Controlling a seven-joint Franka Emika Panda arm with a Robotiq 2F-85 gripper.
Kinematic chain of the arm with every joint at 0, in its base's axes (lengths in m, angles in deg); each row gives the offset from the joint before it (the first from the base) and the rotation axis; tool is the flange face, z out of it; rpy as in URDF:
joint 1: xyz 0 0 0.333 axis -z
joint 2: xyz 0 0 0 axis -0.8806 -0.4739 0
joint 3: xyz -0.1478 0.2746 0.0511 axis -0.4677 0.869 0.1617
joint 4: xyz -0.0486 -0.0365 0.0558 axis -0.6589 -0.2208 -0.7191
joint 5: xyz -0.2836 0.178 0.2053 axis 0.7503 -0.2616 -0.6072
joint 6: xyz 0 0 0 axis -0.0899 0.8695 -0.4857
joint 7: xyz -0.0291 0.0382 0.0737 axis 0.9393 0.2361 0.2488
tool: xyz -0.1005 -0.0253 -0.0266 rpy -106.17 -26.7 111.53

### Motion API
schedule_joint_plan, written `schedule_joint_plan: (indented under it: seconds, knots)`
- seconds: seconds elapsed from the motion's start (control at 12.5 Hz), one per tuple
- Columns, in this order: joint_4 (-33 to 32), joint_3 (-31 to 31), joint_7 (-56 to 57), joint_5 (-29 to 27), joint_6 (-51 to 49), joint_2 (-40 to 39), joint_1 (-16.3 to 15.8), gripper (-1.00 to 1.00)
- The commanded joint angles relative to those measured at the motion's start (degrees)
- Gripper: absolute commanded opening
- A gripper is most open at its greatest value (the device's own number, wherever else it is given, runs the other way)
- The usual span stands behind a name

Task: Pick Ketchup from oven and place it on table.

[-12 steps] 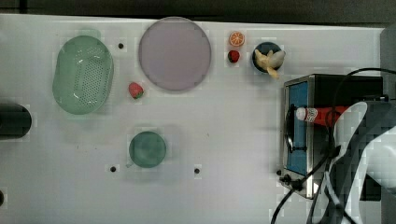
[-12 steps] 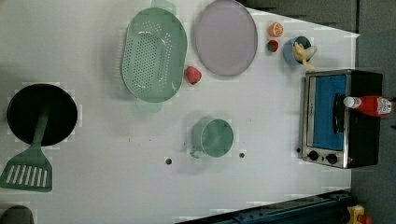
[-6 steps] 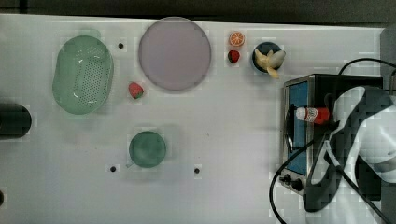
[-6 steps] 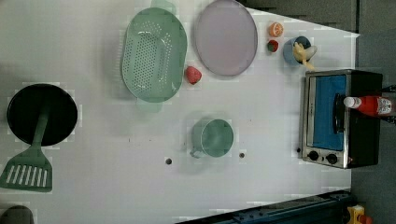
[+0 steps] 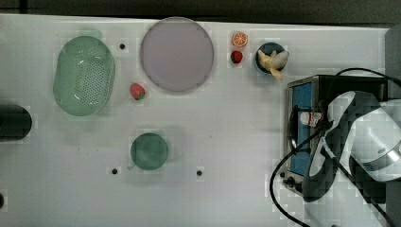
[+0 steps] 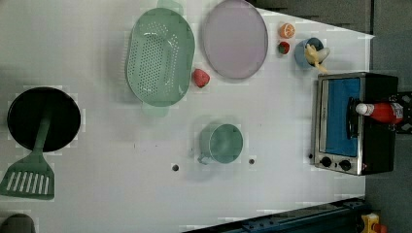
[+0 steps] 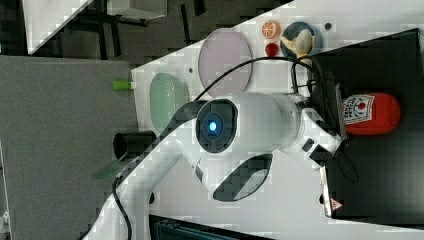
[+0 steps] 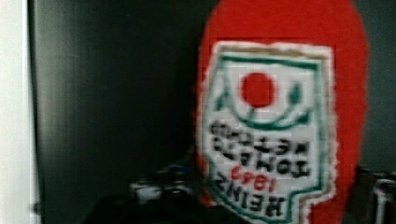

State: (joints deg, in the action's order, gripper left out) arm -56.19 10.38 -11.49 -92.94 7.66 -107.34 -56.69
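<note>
A robot test lab dressed as a play kitchen. The white bench (image 6: 272, 194) has small dark mounting holes and carries toy-like kitchenware: a green colander (image 6: 159, 56), a lilac plate (image 6: 235, 38), a green cup (image 6: 221, 143), a black pan (image 6: 43, 119) with a spatula (image 6: 29, 174), and a toaster oven (image 6: 352, 121) at one edge. A white robot arm (image 7: 240, 130) with trailing black cables (image 5: 279, 189) stands at the bench, with grey partition panels (image 7: 65, 145) around.
</note>
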Motion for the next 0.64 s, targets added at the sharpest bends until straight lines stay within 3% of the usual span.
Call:
schedule_joint_plan:
  seconds: [0.08,0.4,0.64]
  knots:
    - [2.2,-0.9,-2.2,-0.1,1.1,1.0,1.2,0.26]
    - [5.0,-1.0,-2.1,0.2,-2.4,2.2,1.1,0.27]
    - [13.6,-0.6,-1.3,1.5,-16.5,5.7,-0.8,0.27]
